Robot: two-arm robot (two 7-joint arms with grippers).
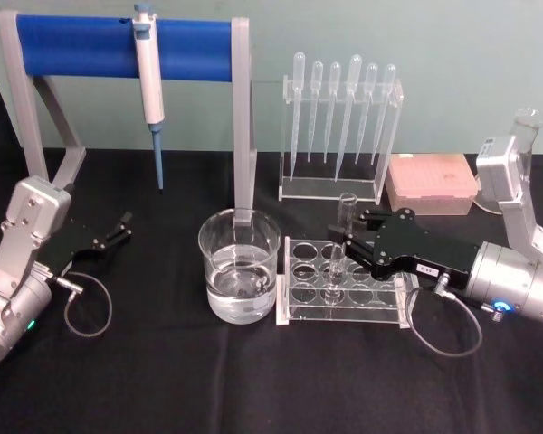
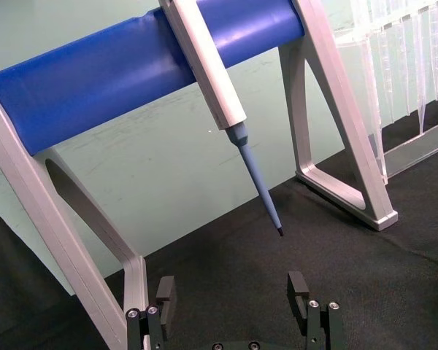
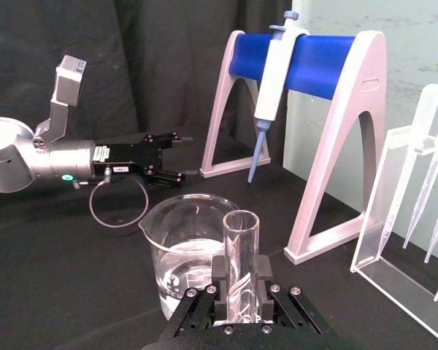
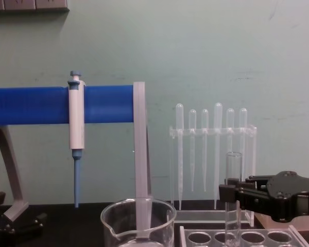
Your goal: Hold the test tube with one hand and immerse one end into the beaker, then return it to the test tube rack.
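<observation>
From my station I see the right gripper (image 1: 346, 242), black and flat-fingered on a silver cylindrical wrist, reaching in from the right side of the black-draped table. Its two fingers are nearly closed, clamped on either side of the long clear glass test tube (image 1: 341, 244), gripping it around the middle. The tube stands upright with its round bottom down inside a hole of the clear acrylic tube rack (image 1: 342, 294), and its open rim rises above the fingers. In the right wrist view the tube's body sits squarely between the finger pads (image 3: 266, 267).

The wide clear glass beaker (image 1: 240, 276) with a pouring spout stands just beside the rack, on its left, holding clear liquid in its lower part. The tube is outside the beaker, near it.

My left gripper (image 1: 110, 233) rests low at the left of the table, well apart from the beaker; its fingers are spread wide with nothing between them.

Behind stands a blue-barred grey stand (image 1: 127, 47) with a white and blue pipettor (image 1: 149, 86) hanging from it.
</observation>
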